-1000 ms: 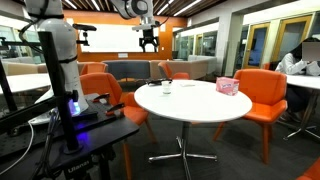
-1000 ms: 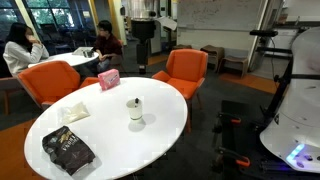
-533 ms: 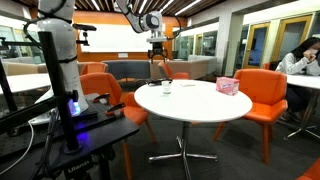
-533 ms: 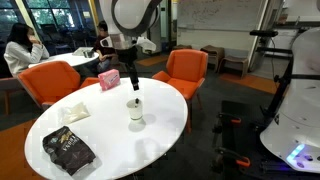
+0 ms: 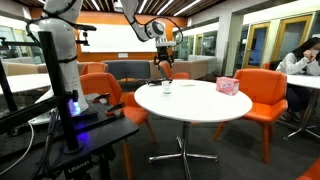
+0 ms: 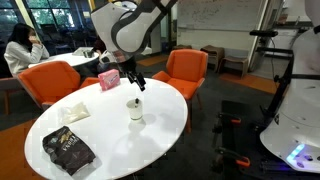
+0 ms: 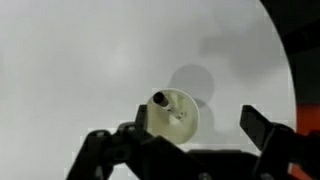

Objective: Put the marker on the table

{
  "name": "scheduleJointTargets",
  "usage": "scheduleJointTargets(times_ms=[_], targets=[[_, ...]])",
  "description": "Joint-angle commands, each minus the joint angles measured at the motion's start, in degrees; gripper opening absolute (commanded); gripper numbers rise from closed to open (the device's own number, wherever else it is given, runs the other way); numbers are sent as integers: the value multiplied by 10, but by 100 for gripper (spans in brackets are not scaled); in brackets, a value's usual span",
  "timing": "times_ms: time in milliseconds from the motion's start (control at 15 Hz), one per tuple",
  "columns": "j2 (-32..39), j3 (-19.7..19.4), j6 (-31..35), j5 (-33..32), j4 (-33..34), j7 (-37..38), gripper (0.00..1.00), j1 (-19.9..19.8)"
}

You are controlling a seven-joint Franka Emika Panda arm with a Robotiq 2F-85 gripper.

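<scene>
Above bench [image 6: 150, 140] centre, the tool [image 7: 182, 137] hangs over the white cup [image 7: 180, 118], fingers spread and pinching nothing. I read that as lined up for a top-down pick. Inside the cup the marker [image 7: 160, 99] stands leaning on the rim, not yet on the bench. Nothing else visible in the cup. Pink tissue box [image 6: 108, 79] sits near the bench edge, well apart.
</scene>
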Motion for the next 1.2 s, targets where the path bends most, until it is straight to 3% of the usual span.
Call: scheduleJointTargets(times_ms=[0, 667, 733, 800, 933, 1000, 1067, 1133], targets=[[20, 6, -6, -77, 15, -48, 100, 0], [31, 11, 6, -93, 9, -32, 100, 0], [38, 13, 12, -90, 9, -34, 93, -1], [48, 15, 14, -91, 11, -33, 76, 0], [68, 21, 18, -84, 18, -36, 67, -3], [76, 21, 17, -86, 23, -28, 57, 0], [84, 22, 17, -86, 27, -28, 53, 0], [91, 22, 17, -85, 33, -27, 64, -1]])
